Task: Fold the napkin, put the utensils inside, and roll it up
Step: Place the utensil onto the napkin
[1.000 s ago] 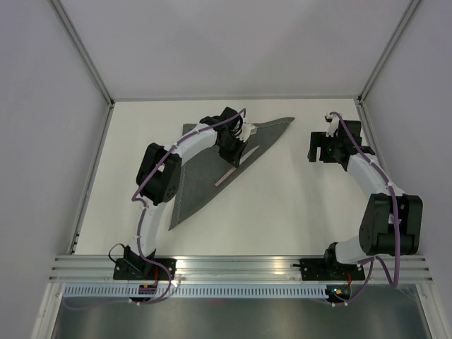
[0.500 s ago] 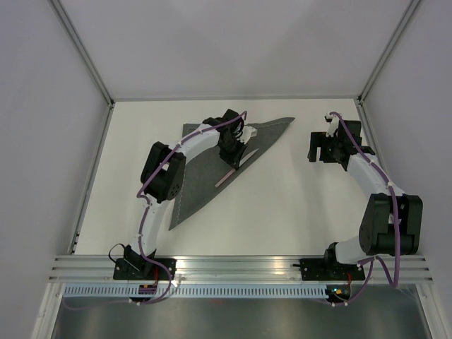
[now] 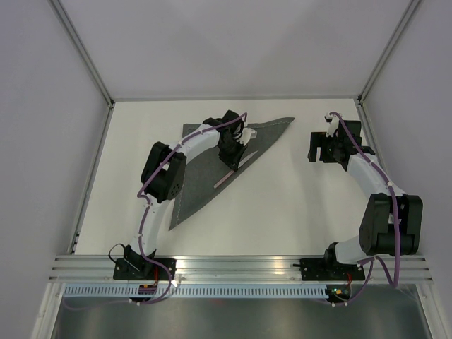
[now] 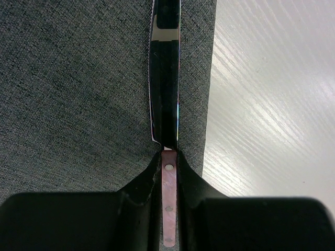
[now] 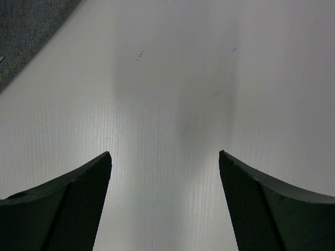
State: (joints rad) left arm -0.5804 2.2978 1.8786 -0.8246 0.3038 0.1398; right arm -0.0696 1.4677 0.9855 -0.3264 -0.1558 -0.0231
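The left tool is gripping the knife narrowly by its pink handle, holding the blade over the folded napkin near its edge, apparently for wrapping. The right tool is hanging wide and empty over bare tabletop, apparently standing clear.

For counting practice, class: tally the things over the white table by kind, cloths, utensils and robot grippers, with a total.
Dark grey felt-like napkin, folded into a triangle: 1
Slim knife with pale pink handle: 1
Black two-finger grippers (left gripper, right gripper): 2
Total: 4
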